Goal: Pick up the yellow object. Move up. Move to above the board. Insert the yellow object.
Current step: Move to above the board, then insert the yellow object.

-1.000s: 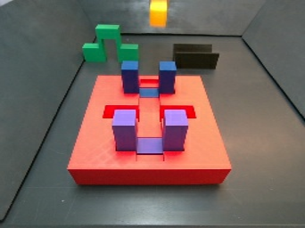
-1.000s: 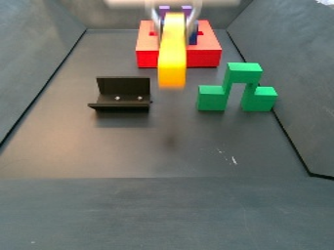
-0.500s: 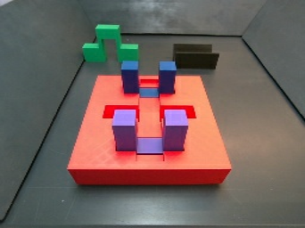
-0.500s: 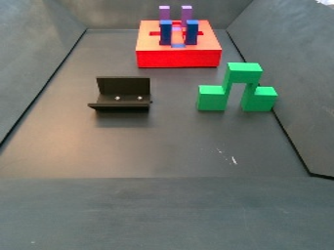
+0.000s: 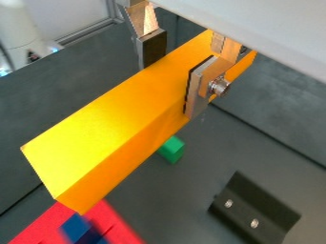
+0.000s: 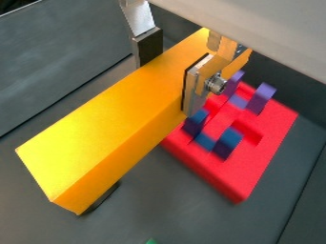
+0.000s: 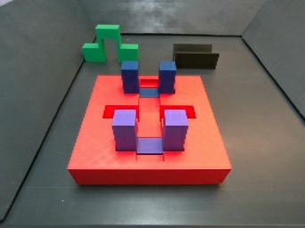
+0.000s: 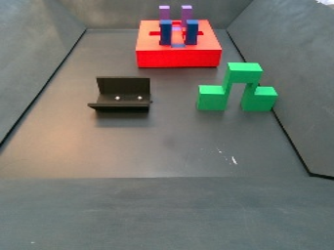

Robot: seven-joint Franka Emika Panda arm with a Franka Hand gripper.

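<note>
In both wrist views my gripper is shut on the yellow object, a long yellow-orange bar clamped near its middle between the silver fingers. It hangs high above the floor. The red board with blue and purple posts lies below, partly under the bar; a corner of the board shows in a wrist view. In both side views the board stands with its posts on it. Gripper and bar are out of view there.
A green stepped block and the dark fixture stand on the dark floor beside the board. Grey walls enclose the floor.
One second ago the bar showed at the upper edge of both side views. It has since risen out of them and stays out of view.
</note>
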